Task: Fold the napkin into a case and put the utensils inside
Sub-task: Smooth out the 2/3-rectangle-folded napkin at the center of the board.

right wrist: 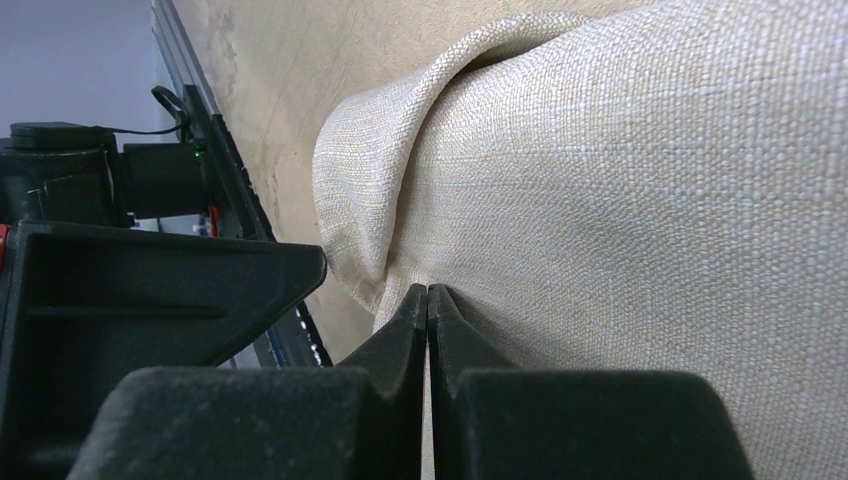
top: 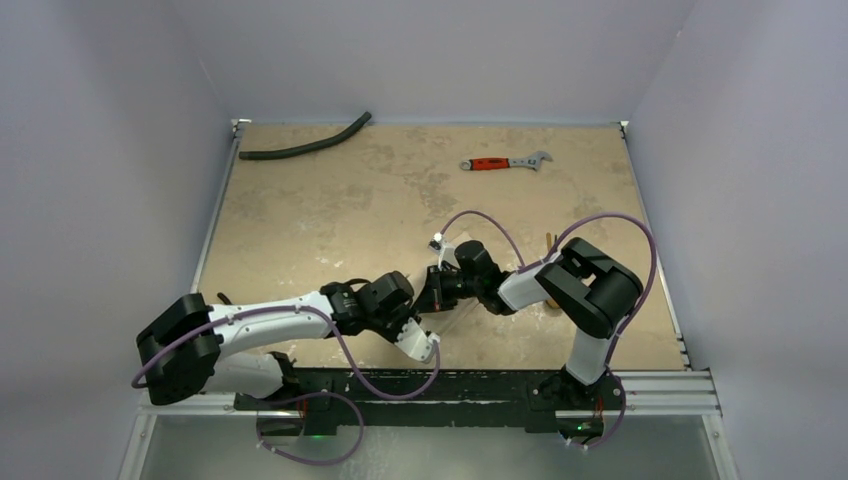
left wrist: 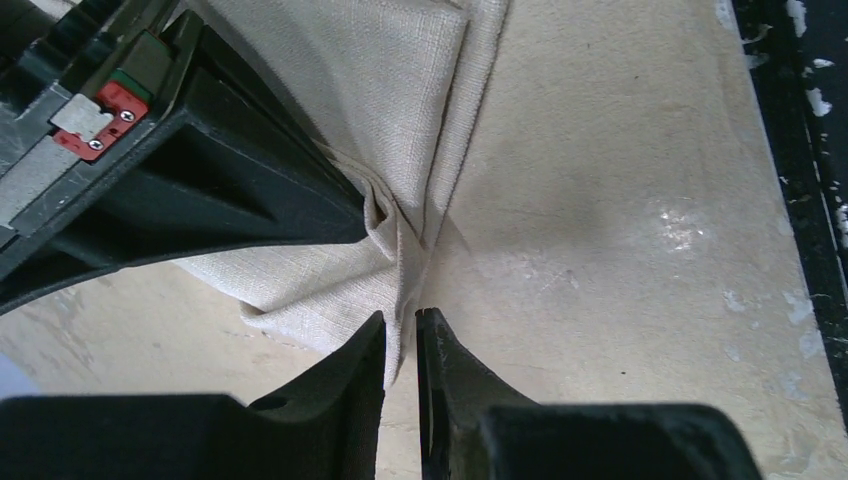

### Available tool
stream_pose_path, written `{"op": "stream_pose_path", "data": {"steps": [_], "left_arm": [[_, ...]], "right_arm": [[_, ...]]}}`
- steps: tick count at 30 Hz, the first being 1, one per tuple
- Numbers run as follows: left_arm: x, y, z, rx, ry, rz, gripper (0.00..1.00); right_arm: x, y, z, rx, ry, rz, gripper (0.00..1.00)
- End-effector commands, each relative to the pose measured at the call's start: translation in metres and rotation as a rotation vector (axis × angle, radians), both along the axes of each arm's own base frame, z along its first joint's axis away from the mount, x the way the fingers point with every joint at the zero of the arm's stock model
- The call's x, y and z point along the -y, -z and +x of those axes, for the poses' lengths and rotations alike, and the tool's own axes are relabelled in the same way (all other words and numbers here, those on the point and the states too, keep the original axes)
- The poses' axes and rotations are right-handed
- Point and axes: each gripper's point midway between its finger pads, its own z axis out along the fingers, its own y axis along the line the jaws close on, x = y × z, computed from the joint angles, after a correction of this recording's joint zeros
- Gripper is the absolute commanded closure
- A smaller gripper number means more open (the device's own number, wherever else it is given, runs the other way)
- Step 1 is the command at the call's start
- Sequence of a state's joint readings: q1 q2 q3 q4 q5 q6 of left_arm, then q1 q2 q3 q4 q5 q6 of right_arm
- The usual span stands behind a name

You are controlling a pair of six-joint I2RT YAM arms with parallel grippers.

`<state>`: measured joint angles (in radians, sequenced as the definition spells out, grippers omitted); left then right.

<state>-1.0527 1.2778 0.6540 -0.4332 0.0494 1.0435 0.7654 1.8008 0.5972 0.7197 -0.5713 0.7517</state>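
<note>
1. Near edge. Both arms are bolted to the black rail (top: pixel 480 384) and fold inward. Their wrists meet over the near centre of the table (top: pixel 330 215).

2. Left gripper (left wrist: pixel 403 335). The jaws stand a narrow slit apart. One hanging edge of the napkin (left wrist: pixel 330 120) lies in the slit between the two fingers (left wrist: pixel 360 370). The views do not show whether the pads press on this edge.

3. Right gripper (right wrist: pixel 428 300). The jaws are closed tip to tip. In the left wrist view, this gripper's tip sits at a pucker in the cloth, with creases radiating from that point. It is therefore pinching the napkin. The two grippers are just beside each other.

4. Napkin. The cream cloth lies in layers on the table at near centre, under the two wrists. A rounded fold bulges up beside the right gripper's fingertips. In the overhead view the arms cover most of the cloth.

5. Utensils (top: pixel 548 240). Only slim gold parts show, on both sides of the right arm's forearm, right of centre and apart from the napkin. They are too small to tell which pieces they are.

6. Far side. A red-handled wrench (top: pixel 503 162) lies at far right of centre. A curved black hose (top: pixel 305 148) lies at the far left corner. Both are well apart from the napkin.
</note>
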Motion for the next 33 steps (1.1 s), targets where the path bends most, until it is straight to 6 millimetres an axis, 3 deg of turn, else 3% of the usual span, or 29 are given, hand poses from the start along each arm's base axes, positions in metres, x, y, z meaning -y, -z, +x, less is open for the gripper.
{"op": "stream_pose_path", "data": {"steps": [1, 8, 12, 18, 28, 33], "left_arm": [[0.006, 0.000, 0.005, 0.045, 0.020, -0.020, 0.83], [-0.012, 0.015, 0.001, 0.042, 0.027, 0.054, 0.79], [-0.004, 0.009, 0.017, 0.126, -0.003, 0.015, 0.79], [0.004, 0.005, 0.016, 0.127, 0.012, -0.026, 0.81], [0.015, 0.007, 0.006, 0.082, 0.021, -0.042, 1.00], [0.025, -0.002, 0.001, 0.096, 0.029, -0.100, 1.00]], "right_arm": [[-0.001, 0.003, -0.006, -0.002, -0.031, 0.006, 1.00], [-0.001, 0.004, -0.007, -0.007, -0.032, 0.010, 1.00], [-0.001, 0.004, -0.008, -0.008, -0.034, 0.012, 1.00], [-0.001, 0.005, -0.009, -0.011, -0.042, 0.017, 1.00], [-0.001, 0.007, -0.011, -0.013, -0.053, 0.023, 1.00], [0.000, 0.010, -0.014, -0.024, -0.059, 0.021, 1.00]]}}
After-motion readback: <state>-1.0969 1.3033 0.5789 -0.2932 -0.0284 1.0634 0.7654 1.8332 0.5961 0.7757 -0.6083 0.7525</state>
